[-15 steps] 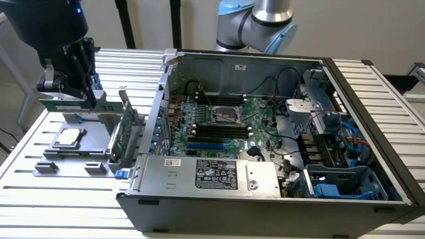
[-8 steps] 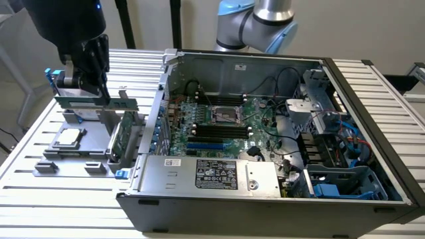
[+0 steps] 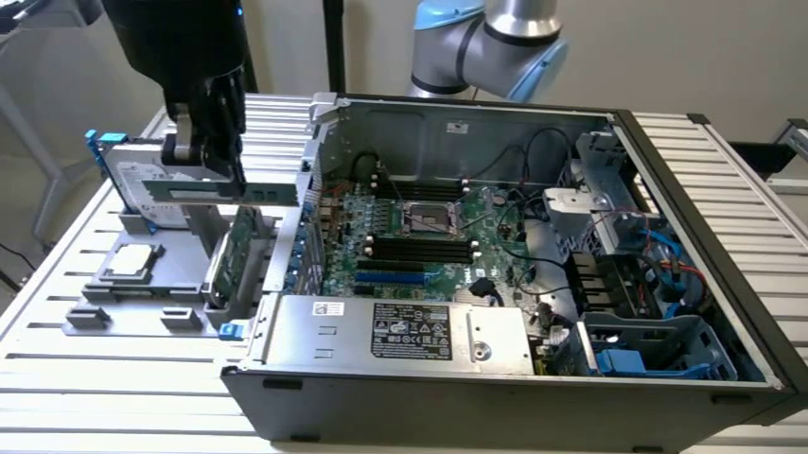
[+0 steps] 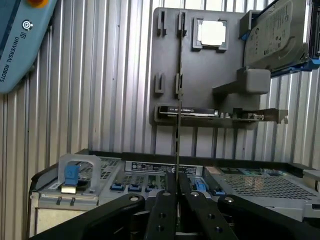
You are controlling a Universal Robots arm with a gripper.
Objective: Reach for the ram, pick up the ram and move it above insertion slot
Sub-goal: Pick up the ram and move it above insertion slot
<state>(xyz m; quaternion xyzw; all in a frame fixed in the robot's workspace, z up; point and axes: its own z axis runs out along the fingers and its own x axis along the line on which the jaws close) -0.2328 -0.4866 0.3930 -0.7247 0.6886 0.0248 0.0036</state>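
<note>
The ram is pinched edge-on between the black fingers of the gripper and is held in the air. Below it a grey fixture plate with a processor chip is seen on the slatted surface. The open computer case is seen just beside, toward the exterior view's right.

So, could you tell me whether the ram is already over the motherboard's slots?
No; the pincer holds the ram above the grey fixture, outside the case on the exterior view's left.
</note>
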